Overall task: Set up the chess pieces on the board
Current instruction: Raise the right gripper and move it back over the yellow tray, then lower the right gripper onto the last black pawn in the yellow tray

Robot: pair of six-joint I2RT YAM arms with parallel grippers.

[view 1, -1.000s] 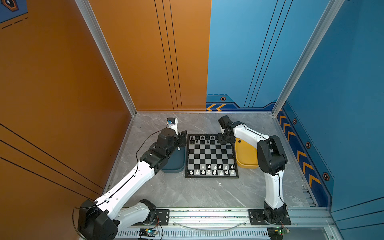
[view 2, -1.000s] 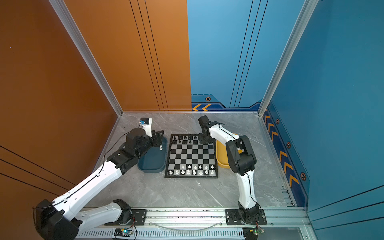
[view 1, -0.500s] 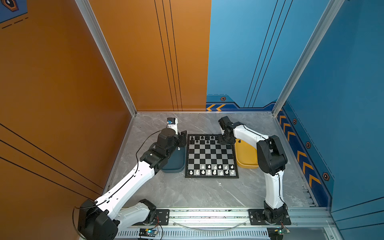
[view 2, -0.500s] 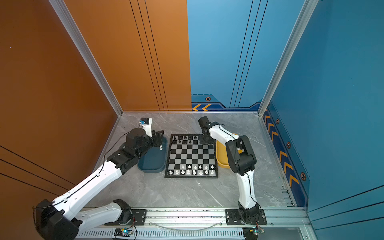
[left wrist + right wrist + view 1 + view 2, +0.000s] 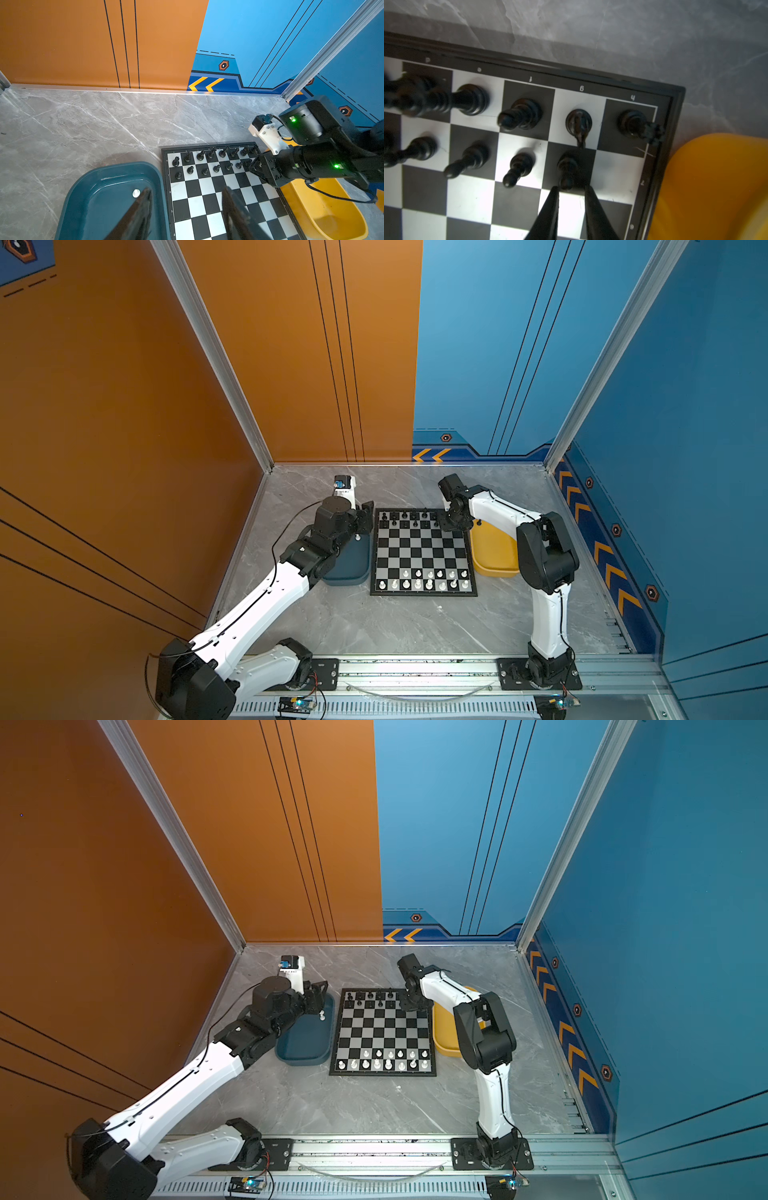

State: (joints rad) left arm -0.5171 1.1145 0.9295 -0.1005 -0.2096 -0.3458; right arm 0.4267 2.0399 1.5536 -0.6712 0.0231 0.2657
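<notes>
The board point(image 5: 422, 549) point(image 5: 384, 1031) lies mid-table, with black chess pieces point(image 5: 409, 518) along its far rows and white ones point(image 5: 424, 580) along its near rows. My right gripper point(image 5: 572, 187) point(image 5: 449, 526) hangs low over the far right corner. Its jaws are narrowly open, with a standing black pawn point(image 5: 568, 170) right at their tips. The square beside that pawn point(image 5: 616, 166) is bare. My left gripper point(image 5: 187, 189) point(image 5: 365, 516) is open and holds nothing. It hovers over the seam between the teal tray point(image 5: 99, 207) and the board. One white piece point(image 5: 136, 193) point(image 5: 358, 537) lies in that tray by a fingertip.
A yellow tray point(image 5: 494, 560) point(image 5: 716, 187) sits against the board's right side, under my right arm. A small white device with a blue top point(image 5: 343, 485) is mounted on my left wrist. Walls close the back and both sides; a metal rail point(image 5: 415, 672) runs along the front.
My right gripper's jaws have parted slightly at the black pawn. Both arms stay about where they were.
</notes>
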